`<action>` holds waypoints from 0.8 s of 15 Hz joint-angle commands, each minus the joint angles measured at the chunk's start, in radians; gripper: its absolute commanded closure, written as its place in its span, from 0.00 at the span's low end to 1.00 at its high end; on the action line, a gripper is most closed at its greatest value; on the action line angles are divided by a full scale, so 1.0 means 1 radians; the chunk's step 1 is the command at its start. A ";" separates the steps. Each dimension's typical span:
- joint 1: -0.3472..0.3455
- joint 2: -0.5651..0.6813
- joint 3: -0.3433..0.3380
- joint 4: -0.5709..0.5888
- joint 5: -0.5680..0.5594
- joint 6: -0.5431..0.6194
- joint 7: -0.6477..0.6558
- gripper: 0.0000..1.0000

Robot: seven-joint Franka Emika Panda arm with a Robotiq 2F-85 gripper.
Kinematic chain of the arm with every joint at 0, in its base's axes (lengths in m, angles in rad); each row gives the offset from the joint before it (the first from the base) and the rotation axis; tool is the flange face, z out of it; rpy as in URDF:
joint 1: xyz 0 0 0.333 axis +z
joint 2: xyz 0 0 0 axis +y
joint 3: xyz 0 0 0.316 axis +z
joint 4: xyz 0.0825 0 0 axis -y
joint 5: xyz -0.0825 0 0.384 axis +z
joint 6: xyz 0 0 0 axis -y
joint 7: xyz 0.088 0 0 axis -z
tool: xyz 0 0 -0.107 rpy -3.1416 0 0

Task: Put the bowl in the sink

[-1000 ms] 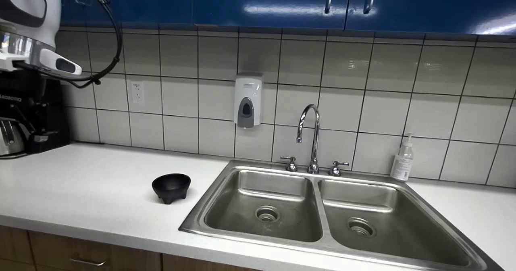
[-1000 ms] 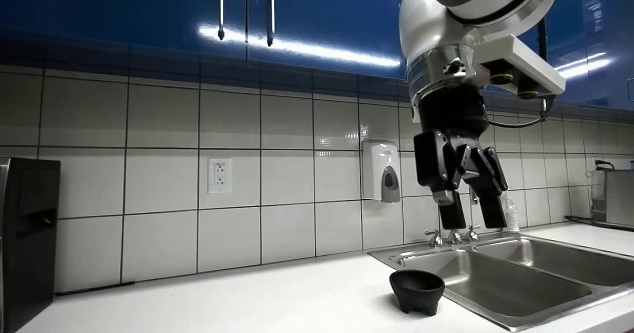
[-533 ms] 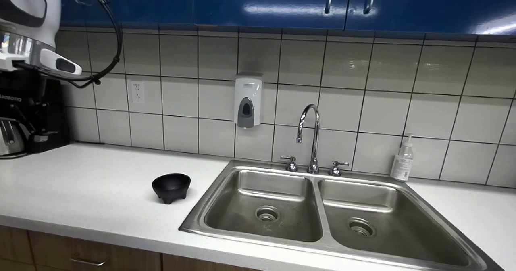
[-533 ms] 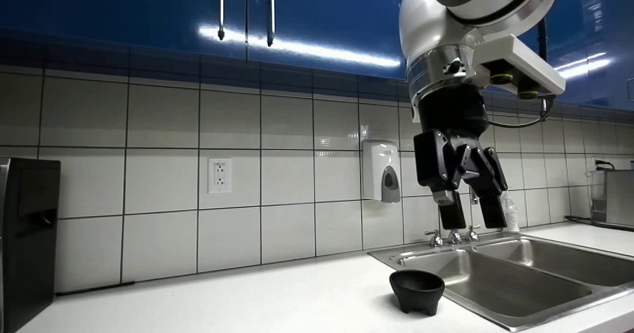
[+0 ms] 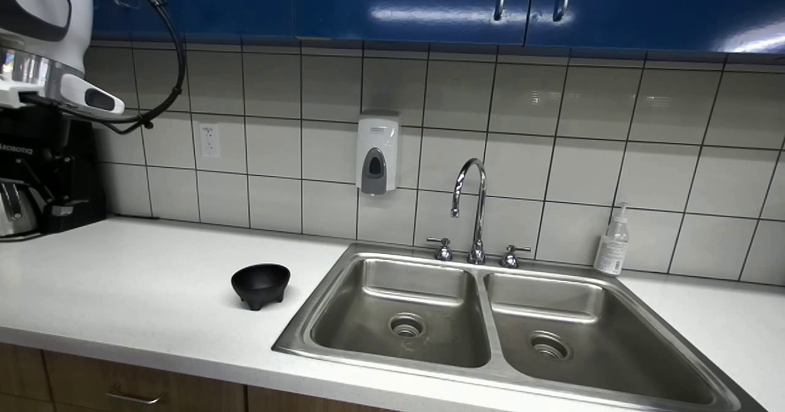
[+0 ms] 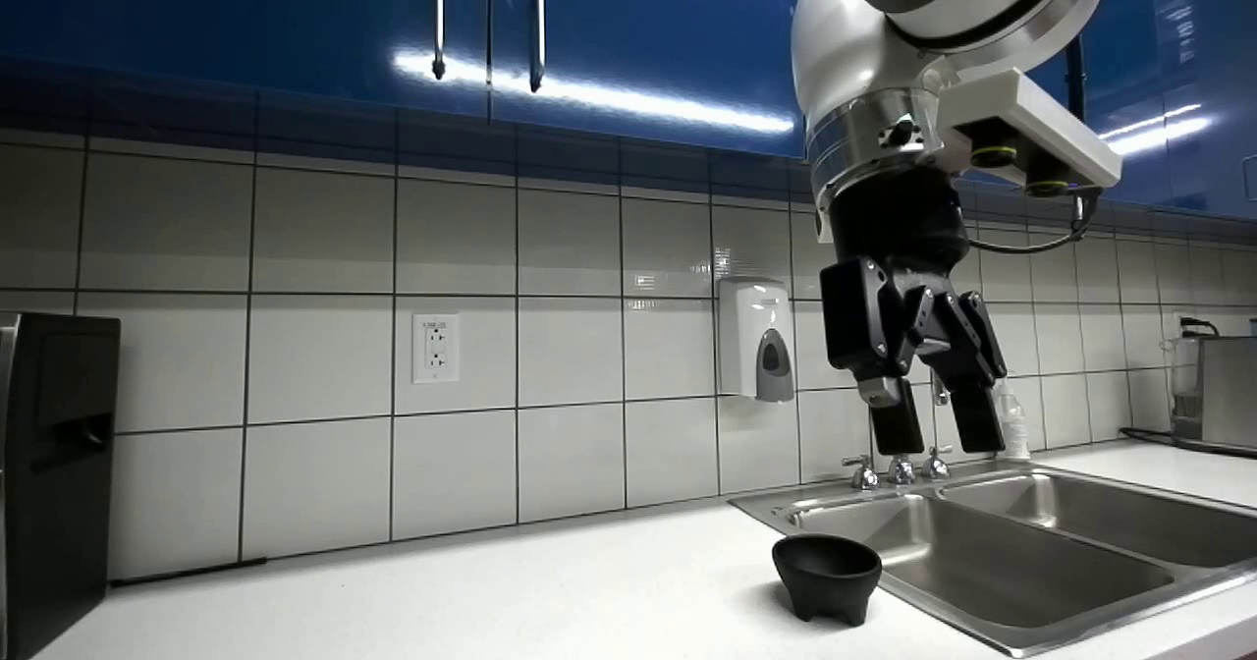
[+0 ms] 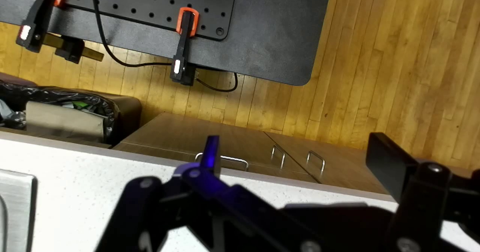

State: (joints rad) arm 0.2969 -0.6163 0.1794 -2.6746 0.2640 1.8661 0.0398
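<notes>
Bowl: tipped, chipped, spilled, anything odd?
Nothing stands out: in both exterior views the bowl stands upright on the counter, no damage or spill visible. Its dark inside hides fine detail.

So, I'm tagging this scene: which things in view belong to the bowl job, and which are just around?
For the job:
black footed bowl
stainless double-basin sink
end effector

Just around:
wall soap dispenser
pump bottle
electrical outlet
bar clamps
trash bin

White counter (image 5: pixel 141 277) — black bowl (image 5: pixel 260 286) atop
</notes>
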 commanded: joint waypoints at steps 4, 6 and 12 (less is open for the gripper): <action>-0.010 -0.001 0.009 0.002 0.005 -0.004 -0.004 0.00; -0.010 -0.001 0.009 0.002 0.005 -0.004 -0.004 0.00; -0.037 0.001 0.057 -0.016 -0.074 0.079 0.040 0.00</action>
State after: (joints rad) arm 0.2965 -0.6145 0.1806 -2.6747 0.2592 1.8721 0.0398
